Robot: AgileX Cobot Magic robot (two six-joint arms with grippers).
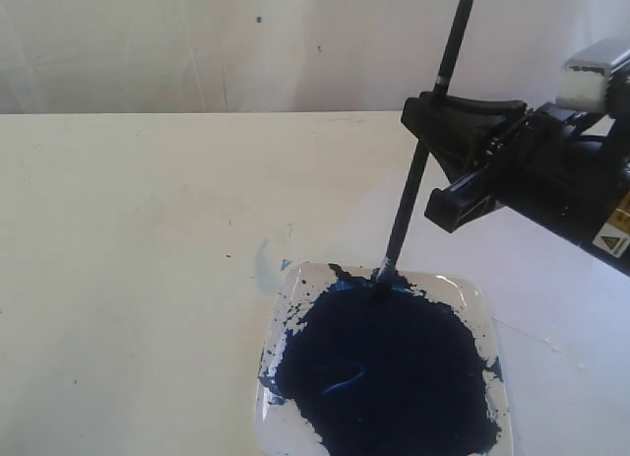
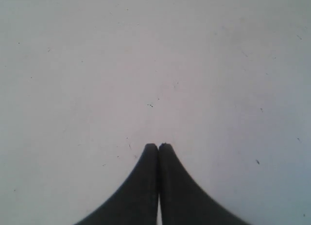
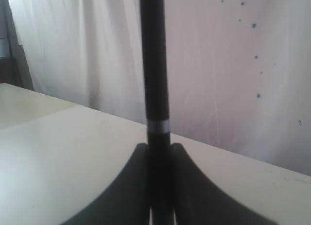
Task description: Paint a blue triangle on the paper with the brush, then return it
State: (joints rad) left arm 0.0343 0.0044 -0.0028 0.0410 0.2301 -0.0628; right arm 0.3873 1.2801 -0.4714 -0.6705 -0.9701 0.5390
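Right end effector [image 3: 159, 153] clamped on brush [image 1: 406, 205].
Arm enters from 3 o'clock; brush tip at paint dish's [image 1: 468, 293] 12 o'clock rim. Left end effector [image 2: 158, 146] closed, empty.

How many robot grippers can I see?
2. The right gripper holds the brush, whose tip is in the paint dish. The left gripper is shut over the table and shows only in its wrist view.
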